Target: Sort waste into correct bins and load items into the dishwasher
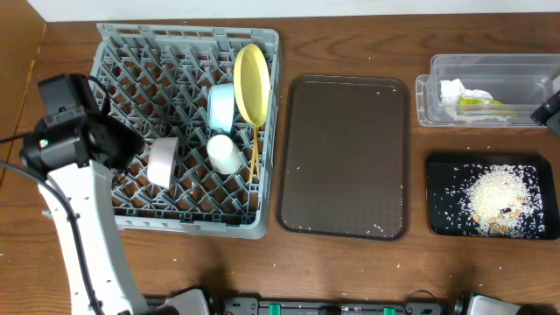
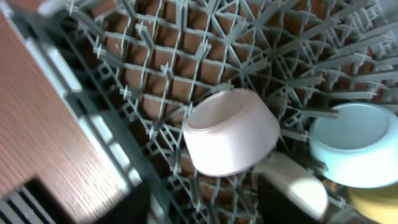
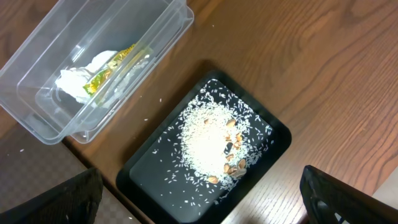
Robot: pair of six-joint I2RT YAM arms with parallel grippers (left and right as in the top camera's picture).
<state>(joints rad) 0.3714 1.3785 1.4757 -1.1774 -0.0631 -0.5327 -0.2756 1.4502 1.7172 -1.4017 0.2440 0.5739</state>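
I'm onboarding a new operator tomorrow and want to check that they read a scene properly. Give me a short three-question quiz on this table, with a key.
1. True or false: the napkin lies in the clear tub.
2. The rice pile sits on: A) the brown tray, B) the black tray, C) the table.
3. Fill in: the plate standing on edge in the rack is ____ in colour.
Key: 1 true; 2 B; 3 yellow.
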